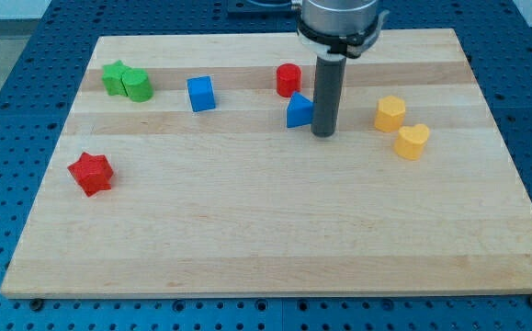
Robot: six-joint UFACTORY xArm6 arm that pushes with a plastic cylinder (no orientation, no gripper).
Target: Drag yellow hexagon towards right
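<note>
The yellow hexagon (390,113) lies on the wooden board (275,230) at the view's right. A yellow heart-shaped block (413,141) lies just below and to the right of it, nearly touching. My tip (323,134) rests on the board to the left of the hexagon, apart from it by a clear gap. A blue triangular block (299,110) sits right against the rod's left side.
A red cylinder (288,80) stands above the blue triangular block. A blue cube (201,94) lies left of centre. A green star (114,77) and a green cylinder (138,85) touch at the top left. A red star (91,173) lies at the left.
</note>
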